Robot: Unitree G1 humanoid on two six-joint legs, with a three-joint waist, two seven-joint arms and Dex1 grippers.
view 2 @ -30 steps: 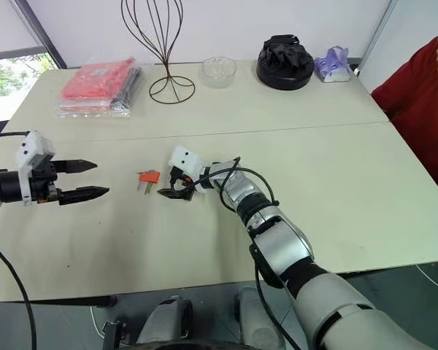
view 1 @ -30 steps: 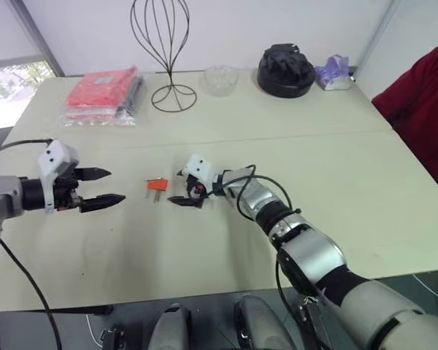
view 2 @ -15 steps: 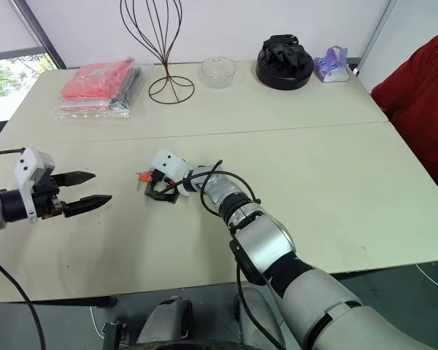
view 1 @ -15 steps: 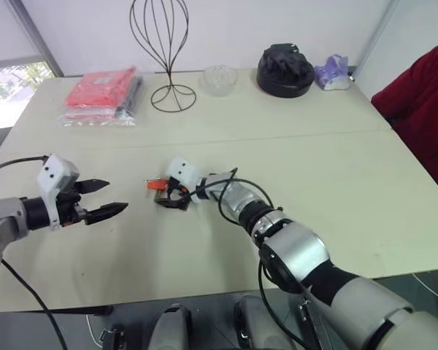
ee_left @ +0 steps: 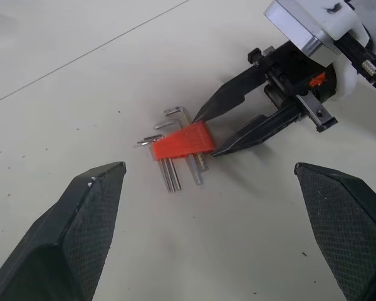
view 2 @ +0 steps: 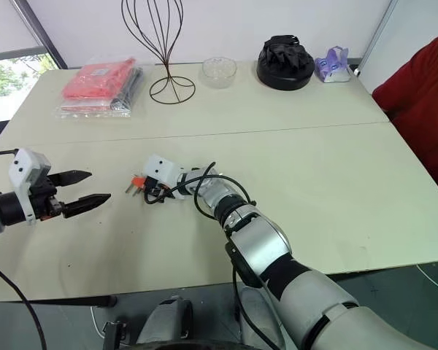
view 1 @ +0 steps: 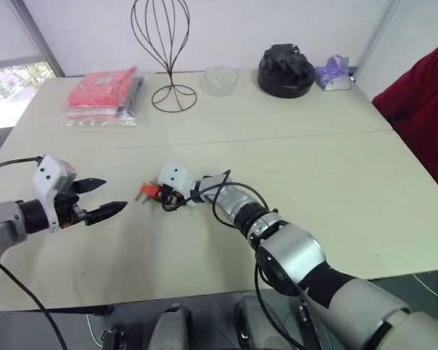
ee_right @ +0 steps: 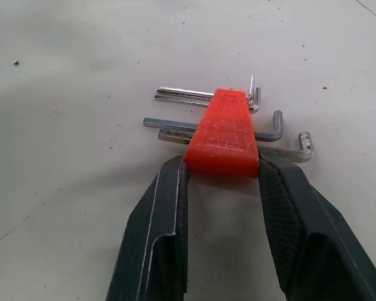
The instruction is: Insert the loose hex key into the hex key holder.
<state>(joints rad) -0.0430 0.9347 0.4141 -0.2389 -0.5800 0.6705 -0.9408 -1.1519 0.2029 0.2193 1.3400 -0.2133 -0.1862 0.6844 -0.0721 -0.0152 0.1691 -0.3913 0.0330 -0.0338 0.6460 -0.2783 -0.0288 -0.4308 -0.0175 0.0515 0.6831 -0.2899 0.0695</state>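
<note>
The right gripper (ee_right: 220,164) has moved left to the holder (ee_right: 224,135) and its jaws now pinch its wide end. The left gripper (view 1: 106,198) still waits wide open, near it.

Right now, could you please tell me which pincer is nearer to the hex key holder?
The right. The right pincer has its fingers on either side of the hex key holder, gripping its wide end. The left pincer hangs open off to the holder's side, well apart from it.

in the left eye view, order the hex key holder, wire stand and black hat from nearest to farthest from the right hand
1. hex key holder, at the right hand fingertips.
2. wire stand, at the back of the table, left of centre.
3. black hat, back right.
</note>
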